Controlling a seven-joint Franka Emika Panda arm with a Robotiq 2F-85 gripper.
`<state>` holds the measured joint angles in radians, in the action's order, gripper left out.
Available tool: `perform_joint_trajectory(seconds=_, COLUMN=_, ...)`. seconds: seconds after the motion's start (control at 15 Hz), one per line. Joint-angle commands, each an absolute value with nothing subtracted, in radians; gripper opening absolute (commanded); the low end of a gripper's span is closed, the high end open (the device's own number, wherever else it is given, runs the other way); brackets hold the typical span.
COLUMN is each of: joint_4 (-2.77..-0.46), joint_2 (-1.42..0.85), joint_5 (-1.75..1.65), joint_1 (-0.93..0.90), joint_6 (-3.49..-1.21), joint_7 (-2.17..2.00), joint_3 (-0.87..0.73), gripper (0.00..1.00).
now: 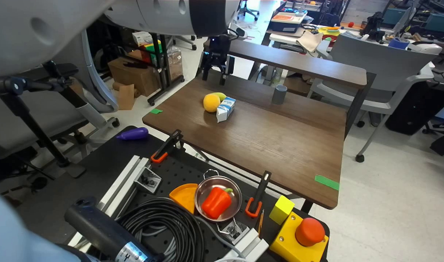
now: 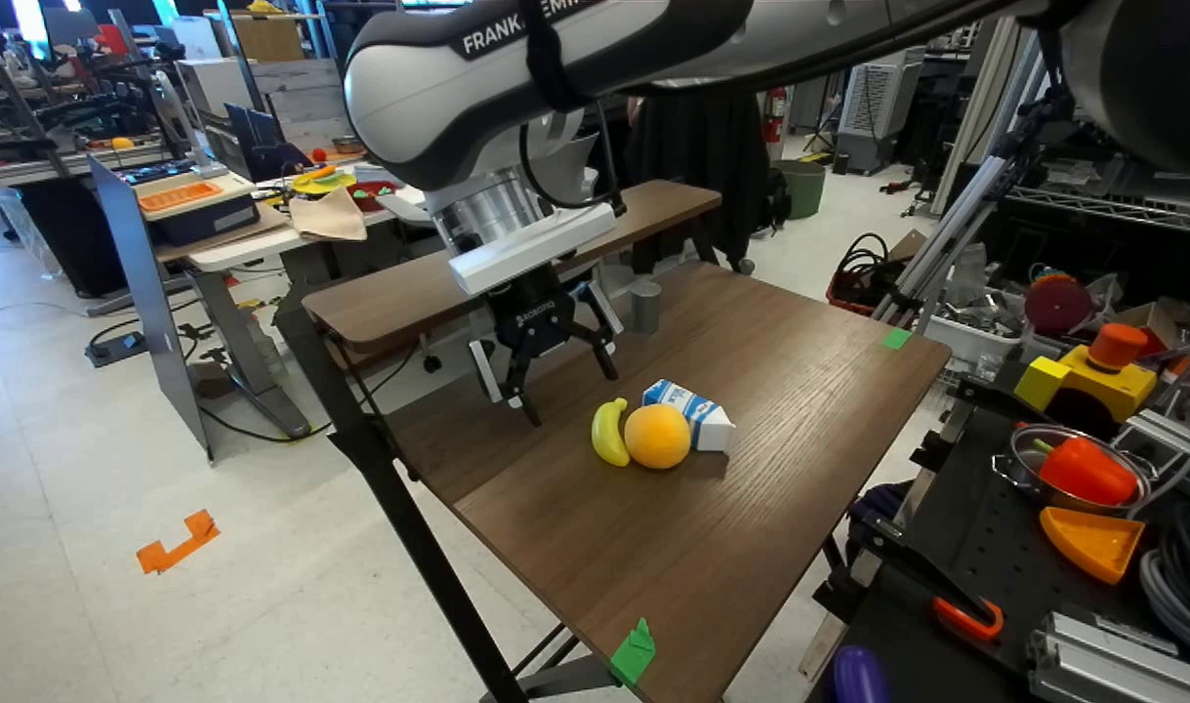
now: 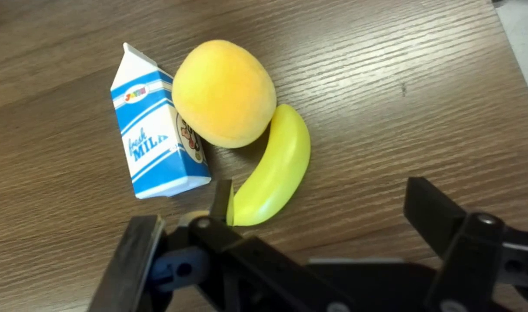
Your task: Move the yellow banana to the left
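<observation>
Jaws: wide apart, holding nothing; they hang above the table (image 2: pixel 780 327), short of the banana (image 3: pixel 283 167), and in the wrist view a dark fingertip (image 3: pixel 221 201) hides the end of it nearest them.
Banana: lying on the table with its hollow side toward the round fruit (image 3: pixel 224 93), its far end seemingly touching that fruit.
Banana's skin: smooth and shiny, so I take it for a plastic toy: light, stiff, hard to bruise and a bit slippery (a loose pinch on that curve would likely let it swivel).
Banana's waist: the place to take hold, across the narrow way with one fingertip to each long side, slightly toward the near half, since the round fruit crowds the inner curve beyond.
Round fruit: yellow-orange, between the banana and the milk carton (image 3: pixel 157 136); probably light enough to be knocked along, so a straight lift before any sideways carry looks wiser.
Milk carton: blue and white, lying down, right beside the round fruit; its base sits near the banana's near end, leaving a modest gap there.
Grey cup (image 1: pixel 279 94): upright on the table, well apart from the group, in both exterior views.
</observation>
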<state>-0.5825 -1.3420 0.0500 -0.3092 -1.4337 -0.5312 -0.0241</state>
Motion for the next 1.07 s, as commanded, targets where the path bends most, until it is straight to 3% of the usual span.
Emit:
perform_joint_trajectory(seconds=0.0, joint_4=-0.564, joint_2=-1.328, joint_5=0.044, joint_1=-0.309, joint_6=-1.383, joint_7=-0.501, joint_3=-0.023, gripper=1.00)
perform_joint_trajectory(seconds=1.0, joint_4=-0.574, joint_2=-1.290, joint_5=0.051, joint_1=-0.308, joint_6=-1.389, joint_7=-0.472, joint_3=-0.024, gripper=1.00)
